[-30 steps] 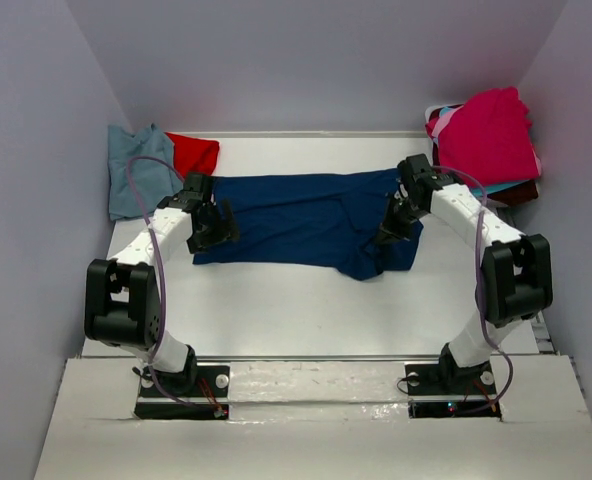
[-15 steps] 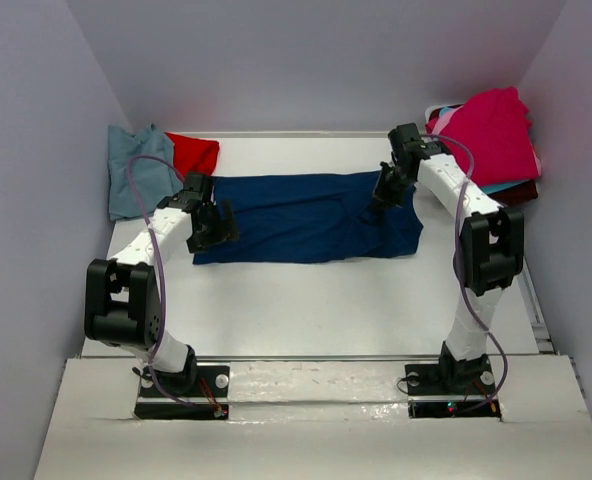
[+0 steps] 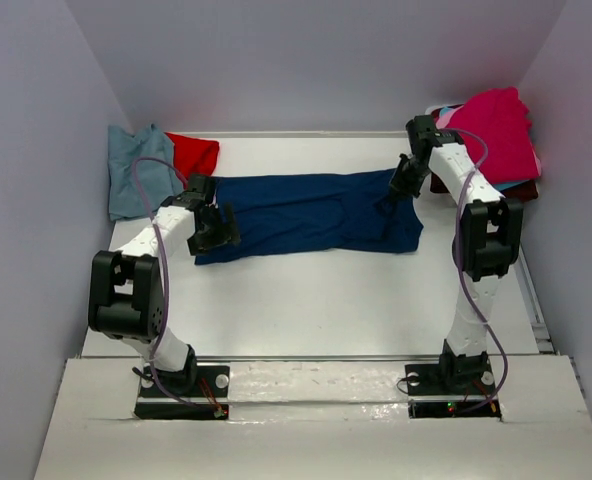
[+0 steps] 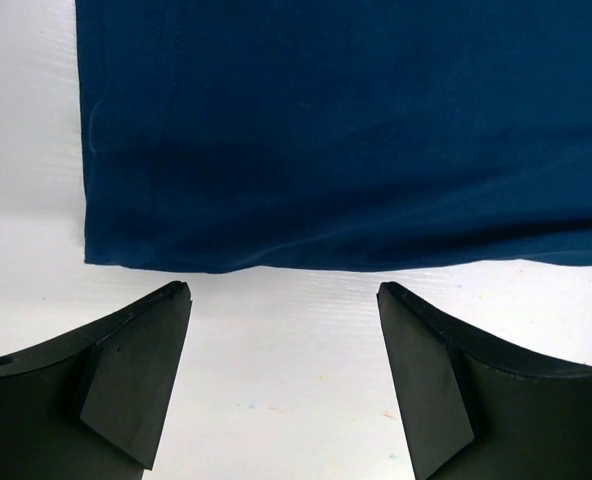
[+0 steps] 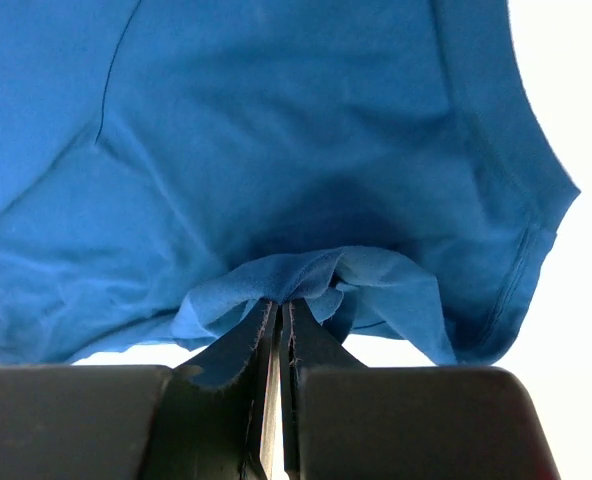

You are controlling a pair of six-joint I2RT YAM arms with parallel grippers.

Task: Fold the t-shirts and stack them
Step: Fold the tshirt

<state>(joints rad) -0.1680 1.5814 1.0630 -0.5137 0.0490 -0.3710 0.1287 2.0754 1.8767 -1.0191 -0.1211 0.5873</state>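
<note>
Navy tee [image 3: 306, 215], soft knit, flat wide rectangle mid-frame on smooth white table [image 3: 306, 300]. R jaws clenched on bunched, wrinkled corner, upper right. L jaws released, wide, just off stitched edge, left.

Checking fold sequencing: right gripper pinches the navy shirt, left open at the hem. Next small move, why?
Probably open the right gripper and drop the cloth: it is shut on a bunched bit of the navy shirt at its far right corner, the rest lies flat, and the left gripper holds nothing.
</note>
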